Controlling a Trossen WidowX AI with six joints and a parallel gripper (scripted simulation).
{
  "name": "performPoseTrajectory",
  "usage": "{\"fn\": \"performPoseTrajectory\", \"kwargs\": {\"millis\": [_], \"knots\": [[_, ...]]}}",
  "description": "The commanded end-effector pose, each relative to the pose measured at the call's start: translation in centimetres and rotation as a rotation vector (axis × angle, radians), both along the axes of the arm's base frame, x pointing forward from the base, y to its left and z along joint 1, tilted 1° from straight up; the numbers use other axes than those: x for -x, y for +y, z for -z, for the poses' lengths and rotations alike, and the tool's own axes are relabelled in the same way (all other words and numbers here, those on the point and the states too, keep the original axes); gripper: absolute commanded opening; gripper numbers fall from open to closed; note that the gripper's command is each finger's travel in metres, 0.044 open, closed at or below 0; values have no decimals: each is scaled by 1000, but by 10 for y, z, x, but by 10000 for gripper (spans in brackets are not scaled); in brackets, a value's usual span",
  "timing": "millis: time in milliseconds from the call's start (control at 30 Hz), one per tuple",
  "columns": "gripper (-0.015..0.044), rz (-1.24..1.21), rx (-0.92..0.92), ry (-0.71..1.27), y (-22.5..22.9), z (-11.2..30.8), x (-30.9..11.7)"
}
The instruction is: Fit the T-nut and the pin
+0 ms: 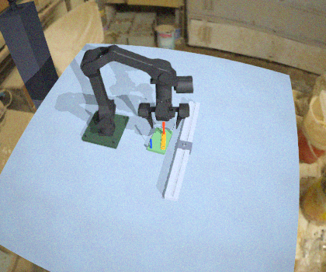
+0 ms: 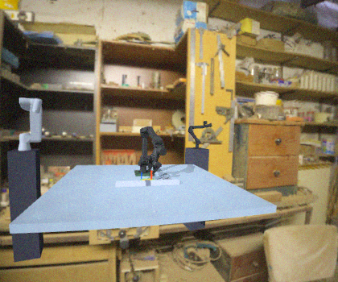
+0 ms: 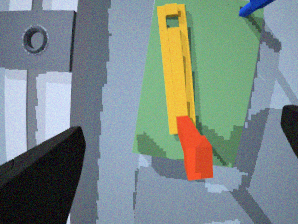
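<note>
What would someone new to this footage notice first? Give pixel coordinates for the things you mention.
Probably the orange handle (image 1: 164,127) (image 2: 151,175) (image 3: 198,157), standing up from the yellow nut (image 1: 163,141) (image 3: 175,70) on the green tray (image 1: 157,140) (image 3: 220,90). Next, the black arm (image 1: 135,59) (image 2: 146,138) arching over the blue table (image 1: 230,175) (image 2: 207,201), its open gripper (image 1: 164,127) (image 3: 184,125) above the tray. Beside that lies the pale rail (image 1: 173,183) (image 2: 126,184) (image 3: 52,105), crossed by a dark bracket (image 1: 188,146) (image 2: 148,183) (image 3: 57,42).

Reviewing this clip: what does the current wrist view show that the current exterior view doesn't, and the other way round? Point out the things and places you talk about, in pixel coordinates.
Only the wrist view: the round hole in the dark bracket (image 3: 56,56) (image 2: 148,183) and the small square opening in the yellow T-nut (image 3: 174,65).

Only the exterior view: the arm's upper links, the pale arm on its pedestal (image 2: 23,181) and the wooden drawers (image 2: 271,138).

Both: the bracket, part of the rail (image 3: 52,100) (image 2: 128,184), the orange handle (image 3: 199,160) (image 2: 151,175) and the blue pin (image 3: 255,7) (image 2: 142,176).
</note>
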State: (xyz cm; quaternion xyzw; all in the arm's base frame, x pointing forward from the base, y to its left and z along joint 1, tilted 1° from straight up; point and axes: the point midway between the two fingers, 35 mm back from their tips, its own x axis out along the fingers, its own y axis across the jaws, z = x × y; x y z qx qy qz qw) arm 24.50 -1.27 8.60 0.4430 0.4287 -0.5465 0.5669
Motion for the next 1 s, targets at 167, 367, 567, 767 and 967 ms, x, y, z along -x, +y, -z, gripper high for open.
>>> {"fn": "performPoseTrajectory", "kwargs": {"millis": [167,367,567,767,967], "knots": [[440,0,-2,7,1,16,2],[387,0,-2,7,1,20,2],[230,0,-2,7,1,20,2],[72,0,-2,7,1,20,2],[-85,0,-2,7,1,20,2]]}}
